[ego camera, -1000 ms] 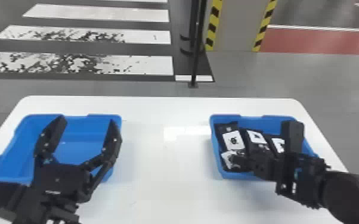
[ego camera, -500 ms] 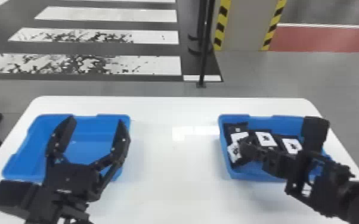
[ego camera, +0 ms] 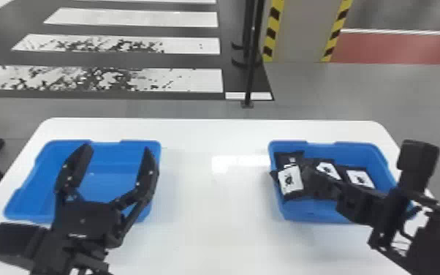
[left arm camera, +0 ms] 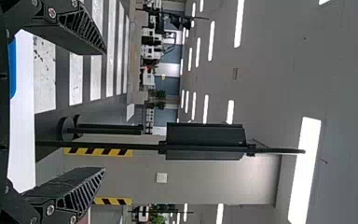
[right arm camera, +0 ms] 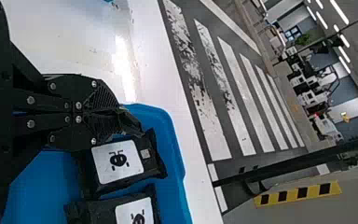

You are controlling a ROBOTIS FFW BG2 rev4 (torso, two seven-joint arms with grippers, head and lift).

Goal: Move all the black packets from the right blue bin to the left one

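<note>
Raise the black packet (ego camera: 290, 181) well clear before going sideways.
It tilts at the left wall of the right bin (ego camera: 354, 149), its edge apparently pinched in the right gripper (right arm camera: 119, 113), whose fingers are nearly together. Lift straight up, gently, since a thin grip could slip and the other packets (ego camera: 360, 178) could drag; then cross to the left bin (ego camera: 29, 183), where the left gripper (ego camera: 117, 149), wide open and empty, waits to take the packet.
</note>
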